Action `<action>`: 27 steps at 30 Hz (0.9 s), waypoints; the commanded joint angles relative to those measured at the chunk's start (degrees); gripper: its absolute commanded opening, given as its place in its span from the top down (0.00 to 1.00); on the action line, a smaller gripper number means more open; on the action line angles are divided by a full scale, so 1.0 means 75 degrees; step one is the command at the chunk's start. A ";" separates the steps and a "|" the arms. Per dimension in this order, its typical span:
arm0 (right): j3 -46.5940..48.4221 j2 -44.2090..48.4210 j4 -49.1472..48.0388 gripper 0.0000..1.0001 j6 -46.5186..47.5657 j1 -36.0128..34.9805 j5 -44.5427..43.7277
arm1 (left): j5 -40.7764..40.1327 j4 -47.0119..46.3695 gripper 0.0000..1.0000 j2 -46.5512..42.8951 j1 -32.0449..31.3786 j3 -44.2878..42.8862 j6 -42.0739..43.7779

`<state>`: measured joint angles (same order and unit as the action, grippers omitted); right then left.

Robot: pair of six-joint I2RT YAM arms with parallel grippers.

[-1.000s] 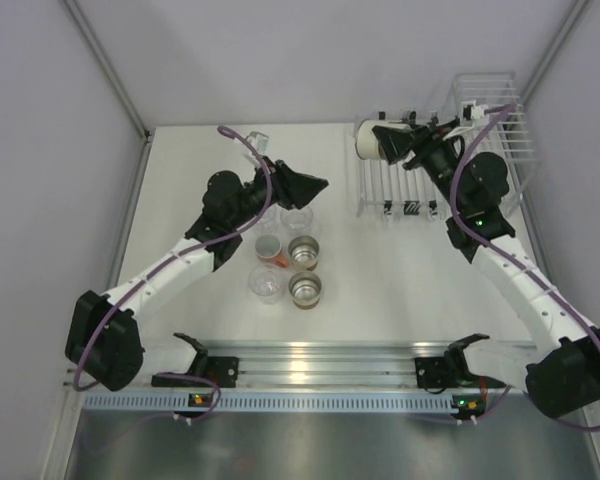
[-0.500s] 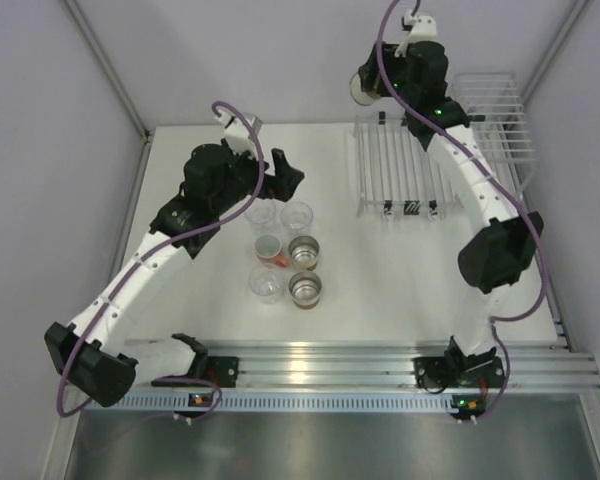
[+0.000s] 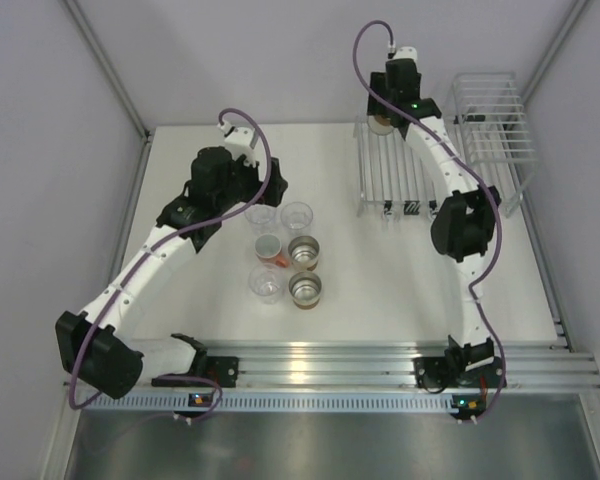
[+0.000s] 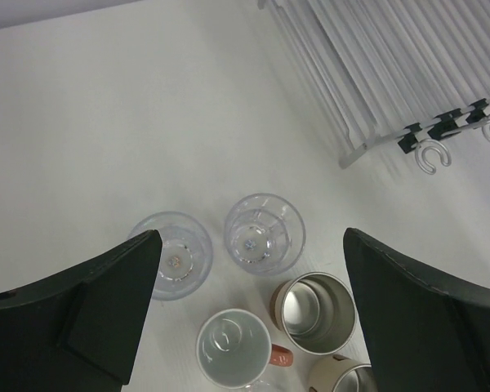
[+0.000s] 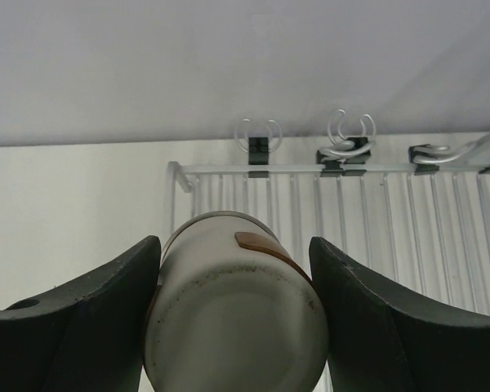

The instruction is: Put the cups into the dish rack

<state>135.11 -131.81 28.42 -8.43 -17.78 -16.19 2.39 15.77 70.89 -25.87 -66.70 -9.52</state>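
Hovering wide open, the left end effector [image 3: 273, 186] has a clear cup [image 4: 262, 232] upright directly beneath it on the counter [image 4: 82, 122]; the right end effector [image 3: 385, 115] clamps a brown cup [image 5: 237, 314] — cream base toward its wrist, long axis aimed at the dish rack [image 5: 392, 216] bars.

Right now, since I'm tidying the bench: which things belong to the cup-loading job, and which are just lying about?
Job: brown cup in the right gripper; two more brown cups; three clear cups; salmon cup; dish rack.
Just there: metal rail, purple cables, both rig parts.
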 commanded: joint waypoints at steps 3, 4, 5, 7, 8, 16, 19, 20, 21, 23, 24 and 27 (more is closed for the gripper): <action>0.0021 0.0102 -0.0005 1.00 0.0068 0.0554 -0.0794 | 0.0220 -0.0216 0.02 -0.0218 0.0226 0.0127 0.0015; -0.0003 0.0079 0.0018 1.00 0.0092 0.0601 -0.0842 | 0.0220 -0.0228 0.02 -0.0218 0.0238 0.0139 0.0015; -0.0014 0.0055 0.0030 1.00 0.0104 0.0648 -0.0865 | 0.0220 -0.0228 0.02 -0.0206 0.0250 0.0151 0.0015; -0.0014 -0.0003 0.0054 1.00 0.0092 0.0777 -0.0865 | 0.0243 -0.0228 0.02 -0.0194 0.0262 0.0186 0.0015; -0.0014 -0.0050 0.0089 1.00 0.0046 0.0823 -0.0819 | 0.0243 -0.0228 0.02 -0.0195 0.0262 0.0197 0.0027; -0.0003 -0.0366 0.0183 1.00 -0.0002 0.1211 -0.0701 | 0.0197 -0.0228 0.02 -0.0206 0.0273 0.0303 0.0062; -0.0003 -0.0531 0.0276 1.00 0.0010 0.1257 -0.0795 | 0.0231 -0.0228 0.02 -0.0171 0.0273 0.0303 0.0062; -0.0003 -0.0577 0.0288 1.00 -0.0001 0.1257 -0.0795 | 0.0243 -0.0228 0.02 -0.0160 0.0273 0.0303 0.0062; 0.0009 -0.0659 0.0311 1.00 -0.0013 0.1281 -0.0807 | 0.0267 -0.0228 0.02 -0.0171 0.0273 0.0315 0.0062; -0.0003 -0.0776 0.0370 1.00 -0.0025 0.1304 -0.0842 | 0.0244 -0.0216 0.02 -0.0171 0.0273 0.0315 0.0062; -0.0003 -0.0800 0.0382 1.00 -0.0048 0.1339 -0.0830 | 0.0232 -0.0228 0.02 -0.0183 0.0273 0.0326 0.0062; 0.0009 -0.0894 0.0370 1.00 -0.0083 0.1409 -0.0807 | 0.0243 -0.0228 0.02 -0.0194 0.0273 0.0338 0.0074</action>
<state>134.52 -138.45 31.40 -8.62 -8.43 -20.86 3.64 15.92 70.87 -24.08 -64.69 -9.50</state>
